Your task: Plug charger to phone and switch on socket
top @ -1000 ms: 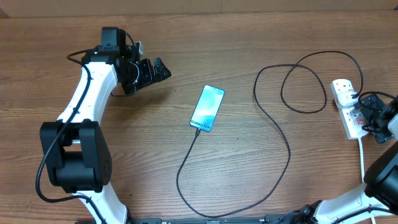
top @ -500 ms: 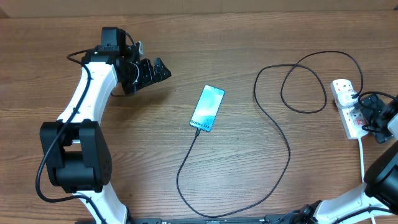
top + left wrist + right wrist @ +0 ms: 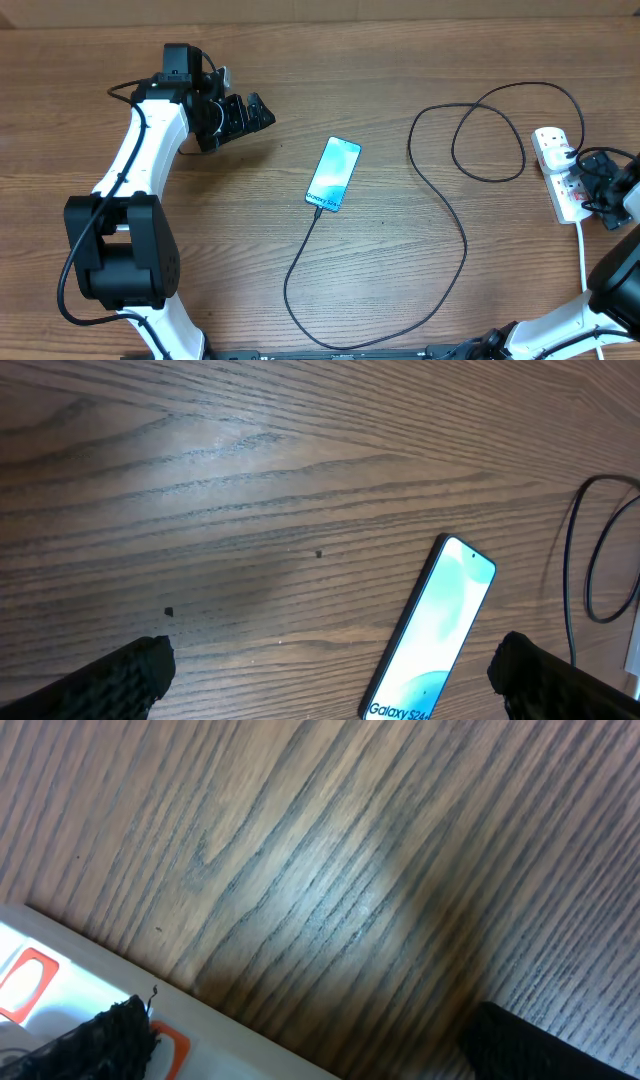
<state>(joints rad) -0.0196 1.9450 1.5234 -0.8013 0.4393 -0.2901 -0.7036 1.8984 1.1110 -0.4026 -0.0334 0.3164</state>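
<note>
The phone [image 3: 333,174] lies face up at the table's middle, its teal screen lit. It also shows in the left wrist view [image 3: 432,632]. The charger cable [image 3: 440,200] runs from the phone's near end, loops across the table and reaches its white plug in the white socket strip [image 3: 556,165] at the right edge. My left gripper [image 3: 252,112] is open and empty, up left of the phone [image 3: 330,685]. My right gripper [image 3: 600,190] is open, one finger on the socket's red switches [image 3: 30,985], the other off over bare wood [image 3: 320,1050].
The socket's white lead [image 3: 583,255] runs toward the front edge at the right. The wooden table [image 3: 200,240] ends at a back edge close behind the left arm.
</note>
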